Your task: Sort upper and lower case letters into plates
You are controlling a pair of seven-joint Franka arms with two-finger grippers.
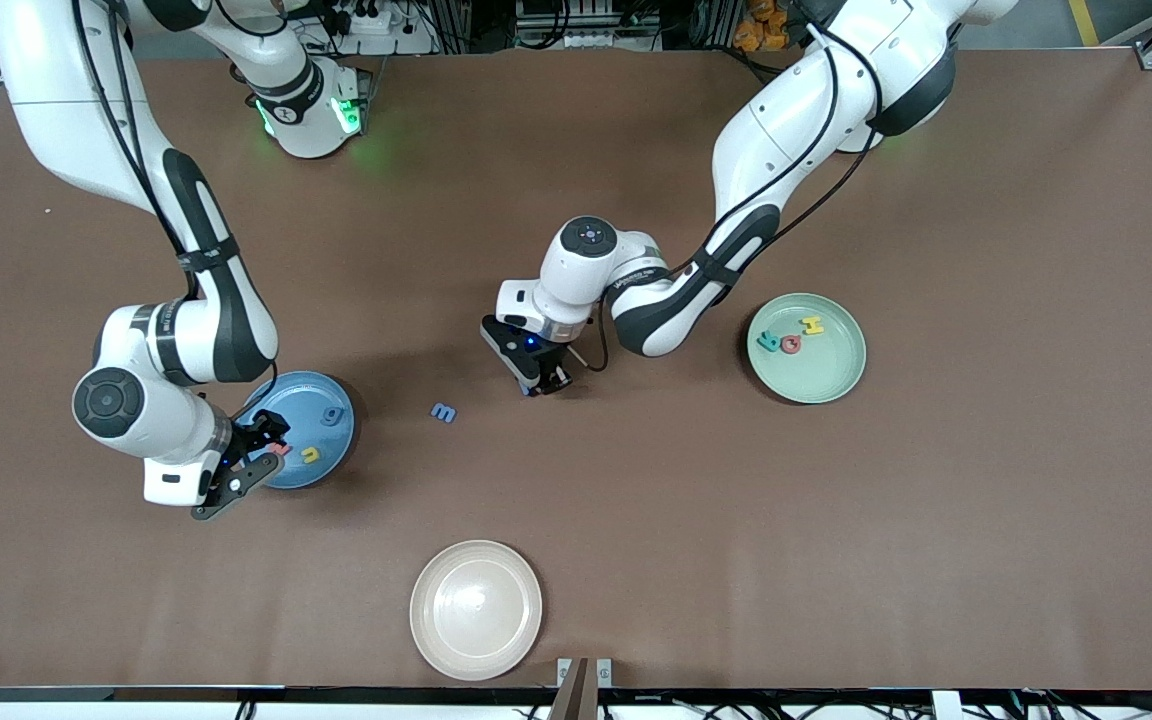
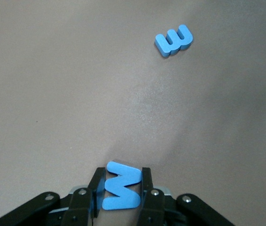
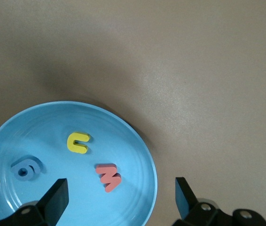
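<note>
Letters are mostly sorted already, judging by the plates. The mint green plate (image 1: 807, 347), toward the left arm's end of the table, holds three: a yellow H (image 1: 813, 325), a red letter (image 1: 791, 344) and a teal one (image 1: 769, 341). The blue plate (image 1: 303, 429), toward the right arm's end, also holds three: a yellow u (image 3: 77, 142), a red m (image 3: 108, 176) and a blue-grey rounded letter (image 3: 26, 168).

Two blue letters remain. The left gripper (image 2: 122, 186) is closed on a blue capital W (image 2: 120, 185), between the two plates over bare table. A small blue m (image 1: 444, 412) lies on the table between that gripper and the blue plate, near neither rim.

The right gripper (image 3: 121, 195) hangs over the blue plate's rim with its fingers spread wide, holding nothing.

What is left, I judge: the W to the green plate and the loose m to the blue one. The cream-white plate (image 1: 476, 609), nearest the front camera, plays no part.
</note>
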